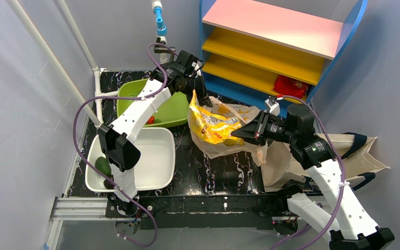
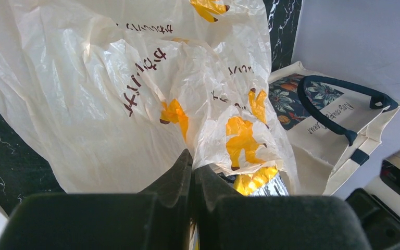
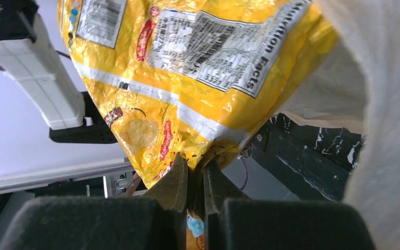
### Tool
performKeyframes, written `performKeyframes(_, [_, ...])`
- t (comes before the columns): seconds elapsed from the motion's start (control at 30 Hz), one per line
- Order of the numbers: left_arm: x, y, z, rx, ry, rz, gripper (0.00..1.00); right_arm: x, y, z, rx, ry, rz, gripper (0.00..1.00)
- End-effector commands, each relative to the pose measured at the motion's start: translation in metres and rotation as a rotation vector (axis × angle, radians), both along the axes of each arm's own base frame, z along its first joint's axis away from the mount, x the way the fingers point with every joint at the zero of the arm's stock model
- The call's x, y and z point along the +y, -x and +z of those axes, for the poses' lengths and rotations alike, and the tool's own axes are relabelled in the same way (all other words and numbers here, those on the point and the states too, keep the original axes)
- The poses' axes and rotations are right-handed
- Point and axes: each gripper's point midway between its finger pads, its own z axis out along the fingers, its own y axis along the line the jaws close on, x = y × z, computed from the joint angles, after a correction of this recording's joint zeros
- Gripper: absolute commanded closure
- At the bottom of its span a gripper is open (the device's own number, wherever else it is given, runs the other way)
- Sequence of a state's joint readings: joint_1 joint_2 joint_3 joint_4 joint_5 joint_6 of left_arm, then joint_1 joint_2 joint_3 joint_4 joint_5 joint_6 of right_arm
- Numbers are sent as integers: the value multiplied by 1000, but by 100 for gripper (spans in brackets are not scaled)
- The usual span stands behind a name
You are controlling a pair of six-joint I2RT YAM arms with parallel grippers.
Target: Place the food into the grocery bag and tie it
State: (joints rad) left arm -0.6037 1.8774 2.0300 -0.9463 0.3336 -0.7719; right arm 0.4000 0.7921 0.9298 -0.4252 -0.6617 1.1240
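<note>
The beige grocery bag with yellow marks stands at the table's middle. My left gripper is shut on the bag's upper edge and holds it up; in the left wrist view the jaws pinch the thin plastic. My right gripper is shut on the edge of the crinkly yellow packet, which sits at the bag's mouth. The packet fills the right wrist view and peeks out in the left wrist view. A red piece lies in the green bin. A dark green fruit and a dark brown ball lie in the white bin.
The green bin stands behind the white bin at the left. A cream canvas tote with navy handles lies at the right, also in the left wrist view. A coloured shelf stands behind, holding a red packet.
</note>
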Motion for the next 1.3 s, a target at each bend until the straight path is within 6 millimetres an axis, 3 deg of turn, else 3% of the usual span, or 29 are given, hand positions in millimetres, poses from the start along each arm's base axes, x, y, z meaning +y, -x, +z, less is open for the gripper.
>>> performKeyframes(0.0, [8, 15, 30, -45, 38, -48, 100, -6, -10, -14, 7, 43, -70, 99])
performKeyframes(0.23, [12, 22, 38, -63, 62, -94, 100, -16, -18, -44, 61, 159, -136, 99])
performKeyframes(0.63, [26, 35, 43, -79, 61, -106, 100, -46, -25, -68, 133, 320, -296, 99])
performKeyframes(0.93, [29, 38, 45, -85, 58, -105, 100, -71, -29, -78, 172, 428, -421, 99])
performKeyframes(1.27, [34, 37, 43, -90, 31, -98, 100, -110, -35, -71, 216, 545, -641, 99])
